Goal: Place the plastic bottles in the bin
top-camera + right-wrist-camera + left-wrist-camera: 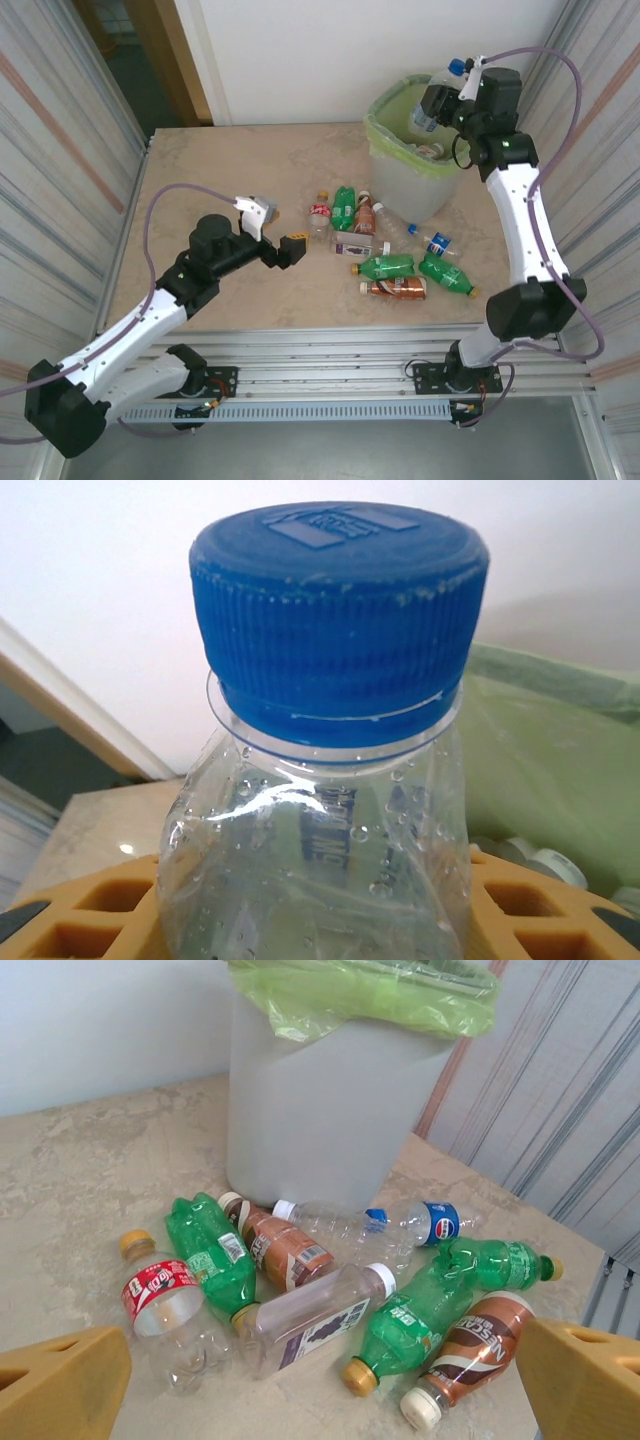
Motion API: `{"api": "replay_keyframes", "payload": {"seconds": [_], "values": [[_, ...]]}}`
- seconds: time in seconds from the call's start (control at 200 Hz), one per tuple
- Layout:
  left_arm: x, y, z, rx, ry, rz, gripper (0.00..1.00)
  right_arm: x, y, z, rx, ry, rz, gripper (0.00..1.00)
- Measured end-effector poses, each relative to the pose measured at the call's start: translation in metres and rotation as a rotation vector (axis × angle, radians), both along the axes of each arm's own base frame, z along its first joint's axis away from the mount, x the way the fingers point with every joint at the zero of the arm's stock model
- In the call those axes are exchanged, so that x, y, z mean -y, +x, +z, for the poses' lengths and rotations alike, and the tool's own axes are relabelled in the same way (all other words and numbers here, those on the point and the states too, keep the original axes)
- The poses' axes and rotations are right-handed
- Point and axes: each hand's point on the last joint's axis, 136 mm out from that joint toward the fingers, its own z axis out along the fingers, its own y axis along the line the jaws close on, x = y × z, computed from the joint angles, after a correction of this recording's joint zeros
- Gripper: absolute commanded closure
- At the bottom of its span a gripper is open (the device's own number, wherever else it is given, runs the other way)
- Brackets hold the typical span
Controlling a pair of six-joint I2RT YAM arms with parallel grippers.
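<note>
A tall translucent grey-white plastic bin [330,1110], lined with a light green plastic bag [370,995], stands on the beige marbled table [80,1190] near its edge by the white wall. Nine small plastic bottles [310,1315] lie clustered on their sides just before it: three green, two brown, four clear. The yellow fingertips [60,1380] of the left gripper [322,1385] stand wide apart.

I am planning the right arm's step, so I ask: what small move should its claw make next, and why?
Probably open the right claw to drop the clear blue-capped bottle. It is clamped on that bottle, which appears to hang over the green-lined mouth of the bin, where other bottles already lie.
</note>
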Motion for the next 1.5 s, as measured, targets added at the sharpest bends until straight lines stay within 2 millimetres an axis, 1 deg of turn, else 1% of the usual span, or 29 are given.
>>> {"api": "replay_keyframes", "payload": {"seconds": [0.115, 0.195, 0.26, 0.361, 0.511, 0.626, 0.746, 0.817, 0.912, 1.127, 1.383, 1.503], "values": [[-0.003, 0.000, -0.002, -0.005, 0.009, 0.017, 0.01, 0.006, 0.018, -0.031, -0.080, -0.008, -0.011, 0.59], [-0.006, 0.000, -0.003, -0.006, 0.011, 0.027, 0.01, 0.005, 0.026, -0.052, -0.133, -0.011, 0.002, 0.59], [-0.008, -0.001, -0.003, -0.004, 0.010, 0.036, 0.01, 0.003, 0.032, -0.065, -0.171, -0.019, 0.012, 0.58], [-0.011, -0.001, -0.003, -0.005, 0.005, 0.049, 0.01, 0.001, 0.041, -0.076, -0.199, -0.023, 0.022, 0.57], [-0.014, 0.000, -0.007, -0.022, 0.002, 0.072, 0.01, -0.001, 0.050, -0.086, -0.227, -0.020, 0.033, 0.54], [-0.018, 0.003, -0.010, -0.042, 0.000, 0.097, 0.01, -0.001, 0.054, -0.097, -0.258, -0.025, 0.036, 0.49], [-0.021, 0.005, -0.012, -0.061, -0.010, 0.122, 0.01, -0.002, 0.058, -0.108, -0.287, -0.036, 0.042, 0.39], [-0.023, 0.005, -0.011, -0.067, -0.022, 0.137, 0.01, -0.002, 0.060, -0.112, -0.299, -0.041, 0.047, 0.37], [-0.029, 0.005, -0.011, -0.074, -0.036, 0.162, 0.01, -0.002, 0.060, -0.116, -0.313, -0.043, 0.048, 0.30], [-0.040, 0.007, -0.019, -0.110, -0.044, 0.219, 0.01, -0.002, 0.059, -0.111, -0.311, -0.043, 0.048, 0.18], [-0.047, 0.008, -0.022, -0.117, -0.049, 0.258, 0.01, -0.002, 0.058, -0.110, -0.316, -0.045, 0.045, 0.13], [-0.052, 0.010, -0.027, -0.134, -0.040, 0.289, 0.01, -0.001, 0.052, -0.102, -0.312, -0.048, 0.041, 0.10]]}}
